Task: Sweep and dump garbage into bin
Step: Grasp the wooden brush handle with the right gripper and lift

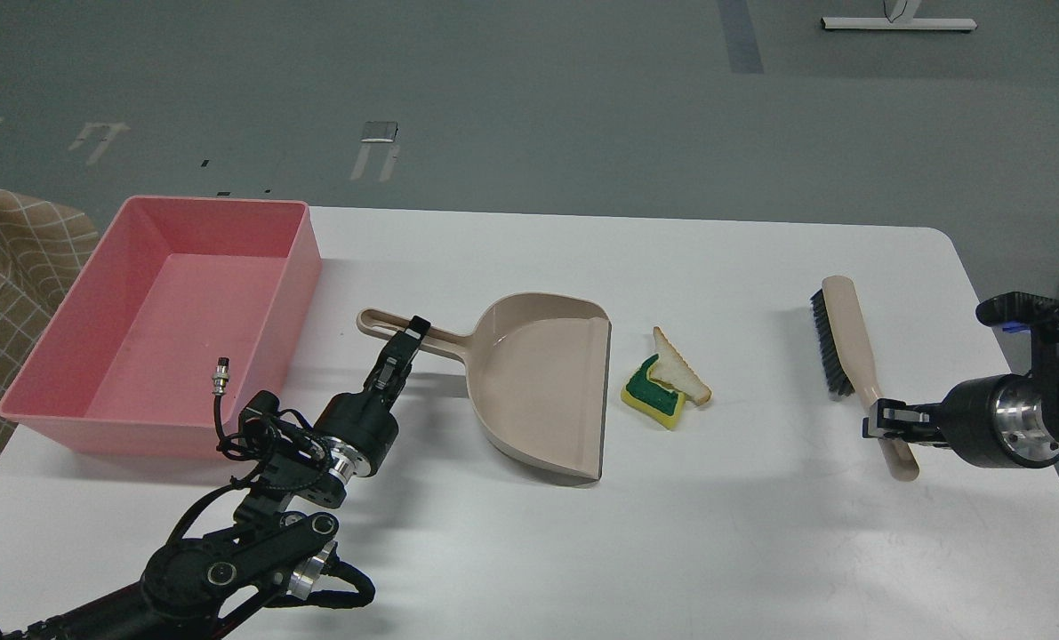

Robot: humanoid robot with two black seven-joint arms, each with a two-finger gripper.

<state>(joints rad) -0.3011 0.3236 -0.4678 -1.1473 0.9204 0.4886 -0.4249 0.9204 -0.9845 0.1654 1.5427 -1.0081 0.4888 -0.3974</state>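
The garbage lies on the white table just right of the dustpan's mouth: a yellow sponge with a green face [652, 398] and a triangular bread slice [680, 370] leaning on it. The beige dustpan [538, 382] lies flat in the middle, handle pointing left. My left gripper [411, 336] is shut on that handle. My right gripper [885, 419] is shut on the handle of the beige brush [840, 333], which is held above the table at the right, bristles facing left. The pink bin [305, 276] stands at the far left with nothing in it.
The white table [716, 533] has its rounded far-right corner near my right arm. A beige checked cloth [4, 267] hangs past the table's left edge beside the bin. Grey floor lies beyond the far edge.
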